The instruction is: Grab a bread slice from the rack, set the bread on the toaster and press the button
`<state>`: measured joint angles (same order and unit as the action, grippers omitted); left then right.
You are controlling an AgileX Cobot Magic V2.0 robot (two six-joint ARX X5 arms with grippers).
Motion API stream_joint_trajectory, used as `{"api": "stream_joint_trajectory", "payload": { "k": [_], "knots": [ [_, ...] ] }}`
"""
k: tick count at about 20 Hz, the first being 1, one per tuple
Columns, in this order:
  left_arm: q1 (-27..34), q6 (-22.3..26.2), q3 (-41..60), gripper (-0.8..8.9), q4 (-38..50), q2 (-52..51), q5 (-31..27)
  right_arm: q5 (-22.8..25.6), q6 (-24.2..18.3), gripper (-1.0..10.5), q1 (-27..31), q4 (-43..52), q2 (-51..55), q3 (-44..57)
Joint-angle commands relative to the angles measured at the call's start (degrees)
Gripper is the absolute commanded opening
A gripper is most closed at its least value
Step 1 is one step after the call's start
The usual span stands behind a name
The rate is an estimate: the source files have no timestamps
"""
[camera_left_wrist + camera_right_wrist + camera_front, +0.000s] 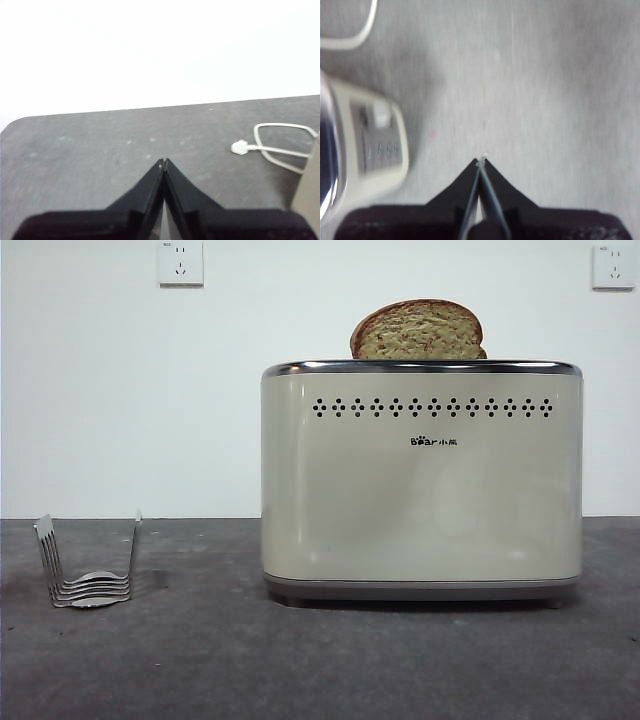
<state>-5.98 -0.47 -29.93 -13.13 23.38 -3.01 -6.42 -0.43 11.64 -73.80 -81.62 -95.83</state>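
Behind the toaster [420, 490] lies a white cord [280, 145]; both grippers' jaws closed, empty.

A slice of bread [418, 330] with brown crust and speckled tan-green face stands upright in the top of a cream-beige toaster [421, 500], its rounded top above the chrome rim. The toaster sits right of the worktop's centre; a small silver wire rack [88, 564] stands empty well apart, near the left edge
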Motion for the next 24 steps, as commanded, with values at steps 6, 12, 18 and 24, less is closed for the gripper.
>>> {"api": "stream_joint_trajectory", "payload": {
  "k": [6,12,18,24],
  "knots": [
    [3.6,0.6,23.1,-0.03,6.8,-15.9,1.7,0.0,0.5,0.0,0.0,13.3,-1.3,0.1],
    [3.8,0.5,29.5,-0.03,3.8,-23.3,9.0,0.0,0.5,0.0,0.0,20.2,-1.3,0.0],
    [3.9,1.2,29.5,-0.03,3.3,-23.2,4.0,0.0,0.5,0.0,0.0,20.7,-1.4,0.0],
    [3.9,-0.5,29.5,-0.03,3.7,-22.9,4.9,0.0,0.5,0.0,0.0,20.7,-1.4,0.0]
  ]
}}
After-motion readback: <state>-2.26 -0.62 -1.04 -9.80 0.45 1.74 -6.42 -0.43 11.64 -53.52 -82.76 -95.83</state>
